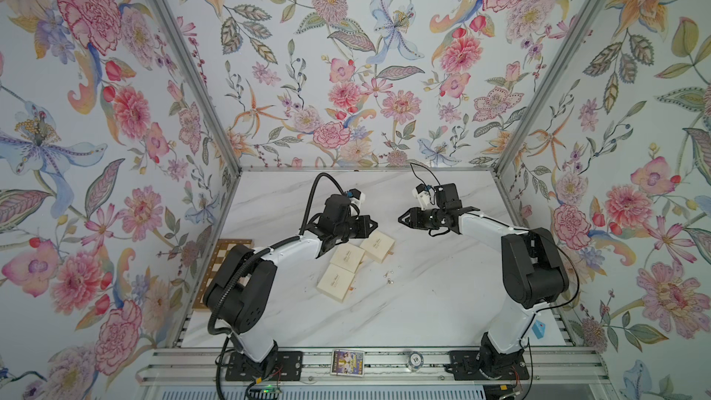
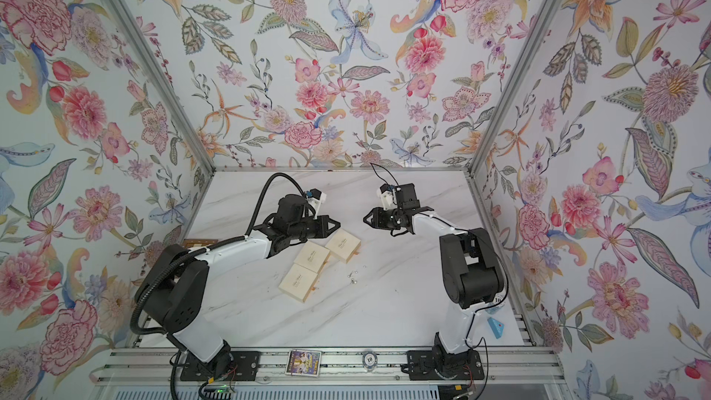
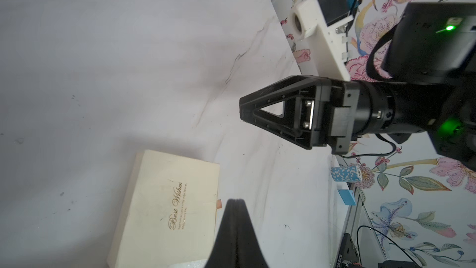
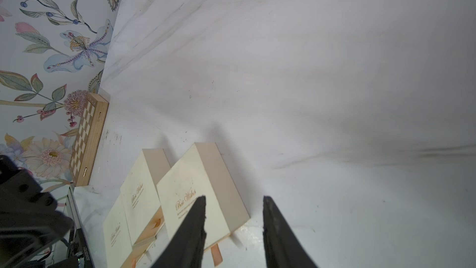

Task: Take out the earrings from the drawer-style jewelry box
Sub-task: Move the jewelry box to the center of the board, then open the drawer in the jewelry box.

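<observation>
Three cream drawer-style jewelry boxes (image 1: 378, 245) (image 1: 347, 258) (image 1: 335, 282) lie in a diagonal row on the marble table, seen in both top views. The earrings (image 1: 389, 278) (image 2: 352, 278) are tiny silvery pieces lying loose on the table just right of the boxes. My left gripper (image 1: 375, 225) (image 3: 235, 199) hovers over the farthest box (image 3: 164, 202), shut with nothing in it. My right gripper (image 1: 400, 219) (image 4: 234, 198) hangs open and empty, facing the left one, to the right of that same box (image 4: 195, 189). An orange pull tab (image 4: 216, 253) sticks out of its drawer end.
A wooden chessboard (image 1: 227, 252) (image 4: 88, 137) lies by the left wall. A blue box (image 1: 538, 329) and a stack of blue chips (image 3: 345, 174) sit at the right edge. A card box (image 1: 347, 362) and a poker chip (image 1: 415, 359) rest on the front rail.
</observation>
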Action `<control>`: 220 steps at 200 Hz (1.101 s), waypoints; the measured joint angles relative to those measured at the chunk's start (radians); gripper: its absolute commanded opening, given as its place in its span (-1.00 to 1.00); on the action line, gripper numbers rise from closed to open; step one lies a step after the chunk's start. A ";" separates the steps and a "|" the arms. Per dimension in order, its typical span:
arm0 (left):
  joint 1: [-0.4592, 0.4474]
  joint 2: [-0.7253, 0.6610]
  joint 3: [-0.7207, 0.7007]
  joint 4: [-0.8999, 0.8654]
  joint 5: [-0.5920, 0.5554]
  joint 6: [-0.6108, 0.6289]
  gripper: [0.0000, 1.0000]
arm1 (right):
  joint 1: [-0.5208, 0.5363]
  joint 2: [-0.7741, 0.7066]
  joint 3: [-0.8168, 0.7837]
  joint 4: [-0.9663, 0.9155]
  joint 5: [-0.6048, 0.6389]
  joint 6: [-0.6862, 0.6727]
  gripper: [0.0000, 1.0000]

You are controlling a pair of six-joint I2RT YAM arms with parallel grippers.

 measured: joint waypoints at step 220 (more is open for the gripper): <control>-0.006 0.148 -0.028 -0.019 -0.066 -0.026 -1.00 | 0.123 -0.083 -0.290 0.148 0.009 0.204 -0.33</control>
